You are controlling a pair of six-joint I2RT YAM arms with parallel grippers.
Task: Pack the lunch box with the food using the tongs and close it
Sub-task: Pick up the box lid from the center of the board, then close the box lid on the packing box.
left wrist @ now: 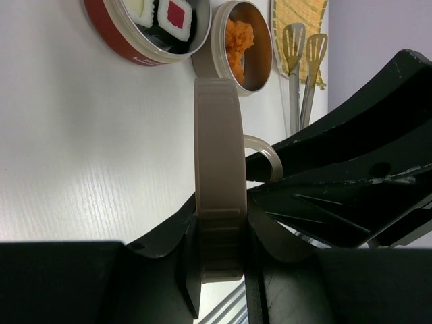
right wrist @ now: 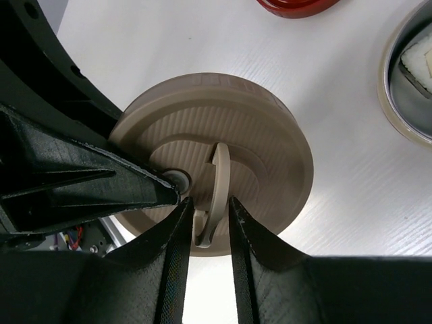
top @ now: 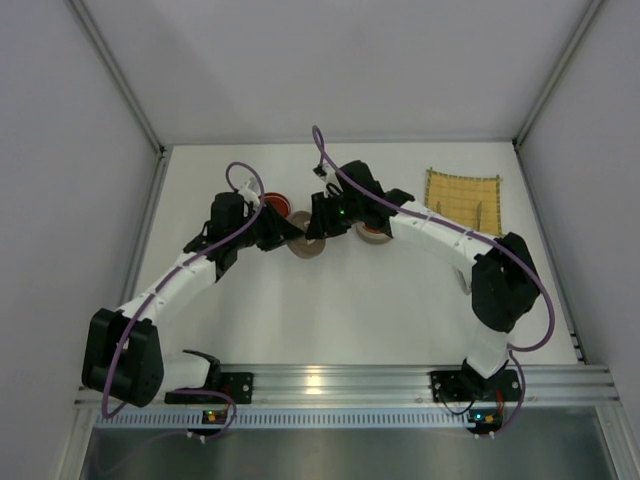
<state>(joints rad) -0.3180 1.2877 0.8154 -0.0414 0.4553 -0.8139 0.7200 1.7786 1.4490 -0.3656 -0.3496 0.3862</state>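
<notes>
a: tongs (left wrist: 293,81), where are they and how do they stand?
b: lying flat toward the far right of the table (left wrist: 81,148), with their paddle ends on the yellow mat (left wrist: 300,13). the two arms lie close together with a narrow gap and nothing between them. neither gripper touches them.
a: and the food?
b: orange chunks (left wrist: 237,37) sit in the beige tin (left wrist: 214,37). sushi pieces (left wrist: 177,15), white rice with a dark wrap and a red centre, sit in the red tin (left wrist: 121,40) just beside it. both tins are uncovered.
a: so what do the arms hold?
b: the beige lid (left wrist: 217,169), up on its edge between them. the left gripper (left wrist: 219,266) clamps its rim. the right gripper (right wrist: 210,229) has its fingers (right wrist: 177,256) closing on either side of the loop handle (right wrist: 220,175) on the lid's face.
</notes>
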